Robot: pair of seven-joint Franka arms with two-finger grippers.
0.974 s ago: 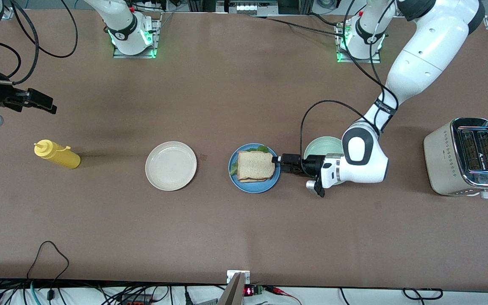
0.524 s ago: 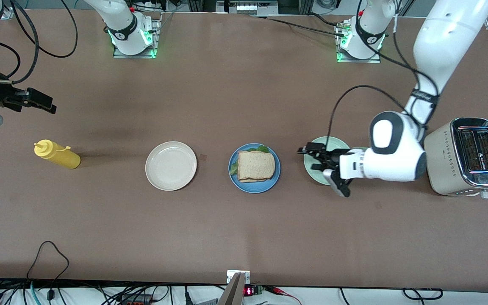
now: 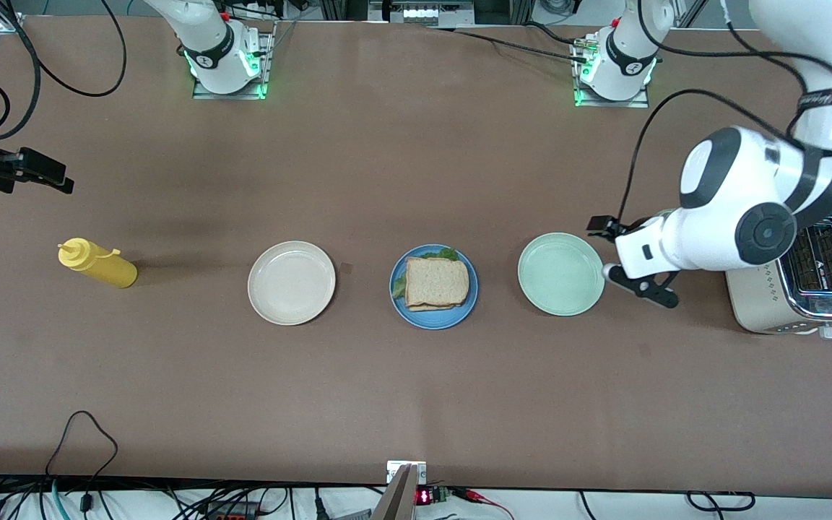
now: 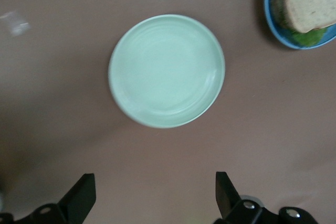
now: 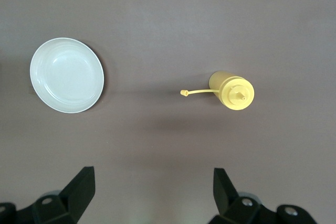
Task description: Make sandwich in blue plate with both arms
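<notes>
The sandwich (image 3: 436, 283) sits assembled on the blue plate (image 3: 462, 312). Both grippers, left (image 4: 152, 195) and right (image 5: 151, 192), have fingers spread and empty; the left arm's elbow could bump the toaster (image 3: 748, 303) below it.

1. Three plates stand in a row on the surface (image 3: 416, 404).
2. The sandwich (image 3: 436, 282) lies on the middle plate (image 3: 433, 321).
3. An empty plate (image 3: 560, 274) sits toward the left arm's end, with the toaster (image 3: 795, 285) past it.
4. Another empty plate (image 3: 291, 282) and a bottle (image 3: 97, 263) sit toward the right arm's end.
</notes>
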